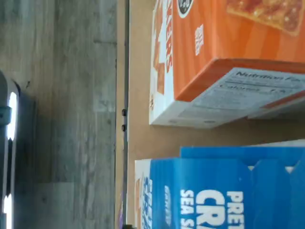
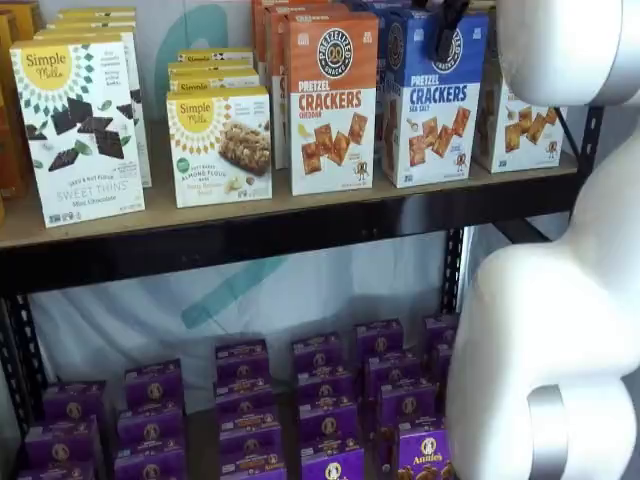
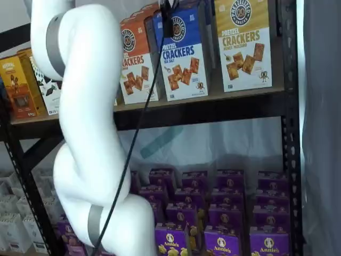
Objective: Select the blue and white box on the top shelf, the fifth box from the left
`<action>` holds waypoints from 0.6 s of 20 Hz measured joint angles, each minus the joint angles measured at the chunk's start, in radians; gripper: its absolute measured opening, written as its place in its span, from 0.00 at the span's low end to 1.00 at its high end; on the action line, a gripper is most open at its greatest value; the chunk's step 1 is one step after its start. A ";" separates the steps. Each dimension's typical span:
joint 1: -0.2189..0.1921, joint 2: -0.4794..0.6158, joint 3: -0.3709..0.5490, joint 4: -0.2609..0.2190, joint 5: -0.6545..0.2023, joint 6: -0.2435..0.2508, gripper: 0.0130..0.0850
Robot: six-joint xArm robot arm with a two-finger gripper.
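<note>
claw (image 2: 446, 30): I read it as wide, hanging over the box top
target: blue and white box (image 2: 432, 100), top shelf (image 2: 300, 215)
approach: I'd centre, avoid orange box (image 2: 332, 100)

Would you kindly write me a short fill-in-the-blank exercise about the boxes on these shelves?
1. The cracker box directly below the gripper has a ____ top.
2. Its flavour line reads "sea ____".
3. The orange box beside it is labelled ____.
4. The boxes below the top shelf are ____ in colour.

Missing words: blue; salt; cheddar; purple
</note>
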 joint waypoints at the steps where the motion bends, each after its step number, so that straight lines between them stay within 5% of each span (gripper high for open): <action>1: 0.007 0.005 -0.006 -0.011 0.009 0.003 1.00; 11: 0.031 0.030 -0.036 -0.043 0.048 0.019 1.00; 12: 0.031 0.029 -0.034 -0.043 0.047 0.019 0.94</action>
